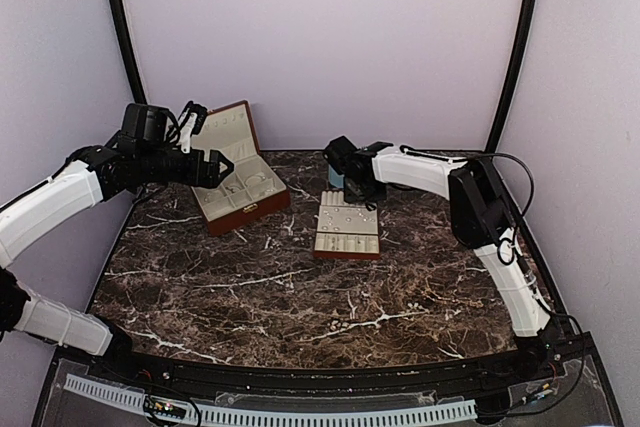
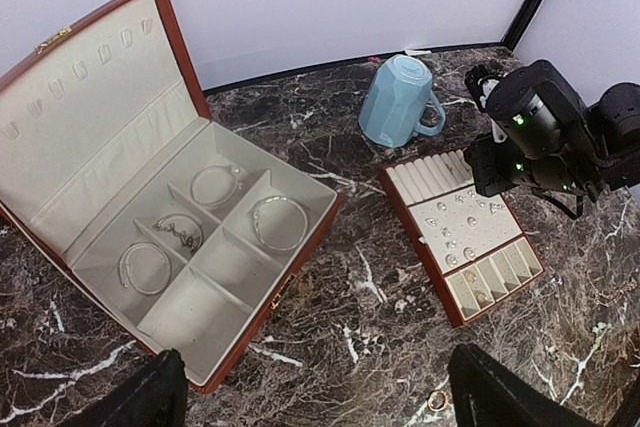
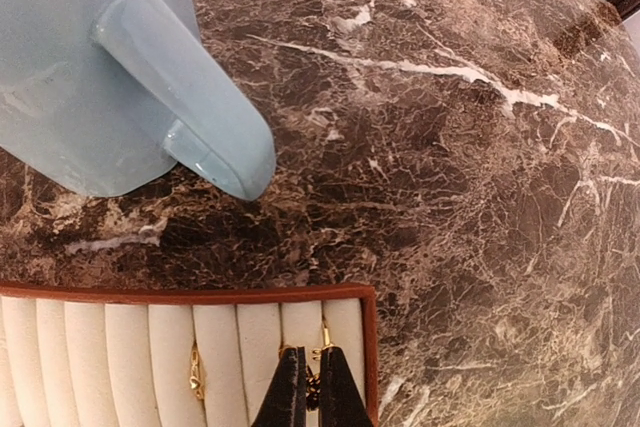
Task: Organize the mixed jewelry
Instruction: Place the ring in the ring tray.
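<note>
The mixed jewelry [image 2: 455, 232] is several tiny silvery specks on the flat cream tray [image 2: 425, 179], which also shows in the top view [image 1: 347, 237]. My right gripper [image 3: 312, 387] is over the tray's ring rolls at its far right corner, shut on a small gold ring [image 3: 322, 347]. A second gold ring [image 3: 196, 372] sits in a slot to its left. A loose gold ring [image 2: 437, 400] lies on the marble. My left gripper [image 2: 318, 377] is open and empty, held above the table by the open reddish-brown box [image 2: 300, 277].
The box holds silvery bracelets [image 2: 278, 222] and a chain [image 2: 178, 232] in cream compartments. A blue mug [image 2: 398, 99] lies just behind the tray and also shows in the right wrist view [image 3: 110, 77]. The curtain wall stands close behind the box and mug.
</note>
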You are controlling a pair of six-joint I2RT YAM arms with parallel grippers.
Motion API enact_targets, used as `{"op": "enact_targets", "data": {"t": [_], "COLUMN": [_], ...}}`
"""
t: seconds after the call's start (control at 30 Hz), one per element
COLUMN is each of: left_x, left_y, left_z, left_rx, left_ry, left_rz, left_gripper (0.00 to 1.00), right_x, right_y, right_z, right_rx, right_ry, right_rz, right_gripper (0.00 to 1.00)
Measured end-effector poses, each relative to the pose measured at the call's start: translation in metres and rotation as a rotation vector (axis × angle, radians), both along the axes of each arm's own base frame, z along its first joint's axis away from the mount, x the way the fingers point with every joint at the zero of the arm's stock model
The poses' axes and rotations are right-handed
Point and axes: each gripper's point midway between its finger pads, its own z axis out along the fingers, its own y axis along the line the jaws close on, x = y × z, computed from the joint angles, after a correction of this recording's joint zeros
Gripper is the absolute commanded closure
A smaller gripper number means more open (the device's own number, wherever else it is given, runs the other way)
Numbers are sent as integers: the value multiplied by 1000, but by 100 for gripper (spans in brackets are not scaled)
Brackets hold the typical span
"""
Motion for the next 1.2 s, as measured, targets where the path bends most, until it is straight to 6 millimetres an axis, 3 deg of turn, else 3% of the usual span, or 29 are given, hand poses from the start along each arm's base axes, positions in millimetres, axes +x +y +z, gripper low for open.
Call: {"op": "enact_targets", "data": {"t": [0.63, 1.2], "left_x": [0, 0], "left_y": [0, 0], "left_z": [-1, -1], "left_rx": [3, 8], "left_ry": [0, -1], "left_rz": [-2, -5], "left_gripper": [6, 6], "right_x": [0, -1], "right_y": [5, 3], "right_z": [-7, -7], "right_rx": [10, -1], "right_ry": [13, 15], "right_rz": [13, 14], "right_gripper": [95, 81]}}
